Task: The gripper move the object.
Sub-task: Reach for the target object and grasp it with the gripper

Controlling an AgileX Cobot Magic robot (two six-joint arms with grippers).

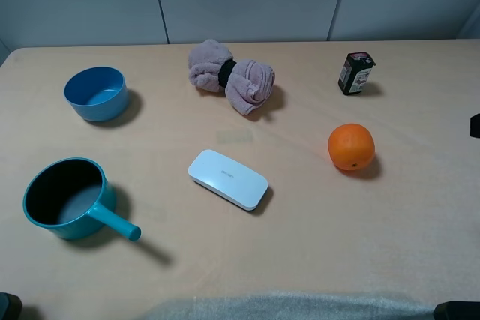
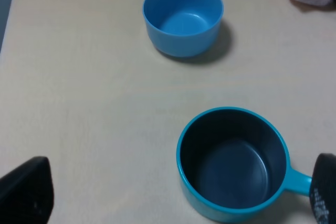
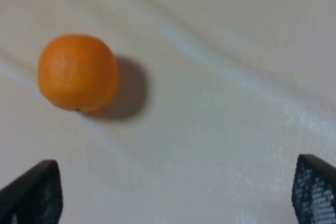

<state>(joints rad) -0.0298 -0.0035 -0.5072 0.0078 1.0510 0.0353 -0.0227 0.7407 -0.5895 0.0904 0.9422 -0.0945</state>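
The object, a round orange fruit (image 1: pixel 351 147), rests on the tan table right of centre. In the right wrist view the orange (image 3: pixel 77 72) lies ahead and off to one side of my right gripper (image 3: pixel 173 190). That gripper is open, its two black fingertips (image 3: pixel 34 192) wide apart with only bare table between them. My left gripper (image 2: pixel 178 187) is also open and holds nothing; it hovers short of the teal saucepan (image 2: pixel 233 163). Neither gripper touches the orange.
A blue bowl (image 1: pixel 95 93) and the teal saucepan (image 1: pixel 69 198) stand at the left. A white flat case (image 1: pixel 227 179) lies mid-table, a pink rolled cloth (image 1: pixel 231 76) behind it, a small dark jar (image 1: pixel 355 73) at the back right. A black arm part (image 1: pixel 475 125) shows at the right edge.
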